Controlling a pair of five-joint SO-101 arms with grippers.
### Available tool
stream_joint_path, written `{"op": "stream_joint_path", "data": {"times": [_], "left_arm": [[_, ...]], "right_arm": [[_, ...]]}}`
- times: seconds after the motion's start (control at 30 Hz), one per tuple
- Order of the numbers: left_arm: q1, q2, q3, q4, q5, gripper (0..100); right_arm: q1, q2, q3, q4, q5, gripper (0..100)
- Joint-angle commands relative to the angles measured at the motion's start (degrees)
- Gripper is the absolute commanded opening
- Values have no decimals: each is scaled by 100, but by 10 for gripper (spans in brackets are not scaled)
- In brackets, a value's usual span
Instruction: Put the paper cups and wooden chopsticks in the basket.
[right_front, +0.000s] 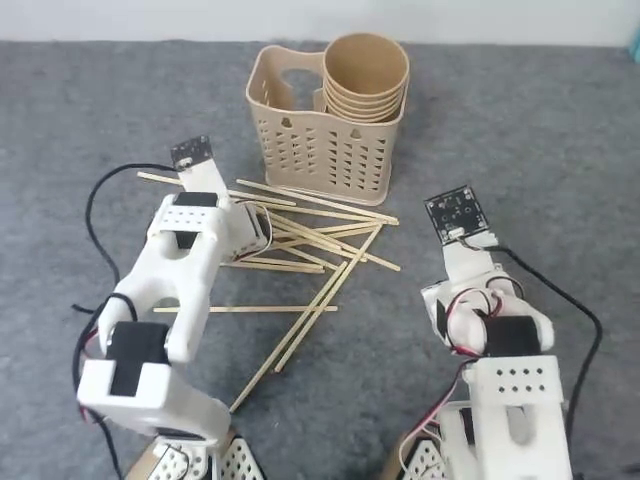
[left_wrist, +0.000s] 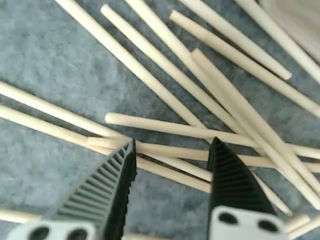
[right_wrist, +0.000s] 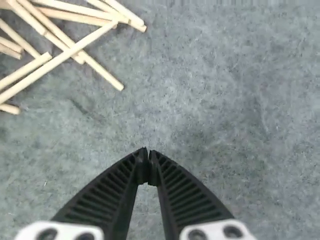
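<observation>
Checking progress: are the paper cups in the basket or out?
In: the stacked paper cups stand upright inside the basket, at one end, rims above its wall.

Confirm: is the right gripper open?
No, the right gripper is shut, its jaws touching at the tips with nothing between them.

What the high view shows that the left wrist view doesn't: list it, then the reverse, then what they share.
High view: the paper cups stacked inside the basket, plus the white bodies of the left arm and right arm. Left wrist view: the left gripper close up, its ribbed fingers open over crossed wooden chopsticks. Shared: the wooden chopsticks scattered on the grey mat.
</observation>
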Motion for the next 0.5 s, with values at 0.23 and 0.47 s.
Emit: {"op": "stream_joint_path", "data": {"times": [0.23,0.47], "left_arm": [[18,774,-1086,53,53,221],[-141,1099,-1543,527,62,221]], "right_arm": [[-92,-136,-9,-136,132,8],[-330,-136,70,-119,141,8]]}}
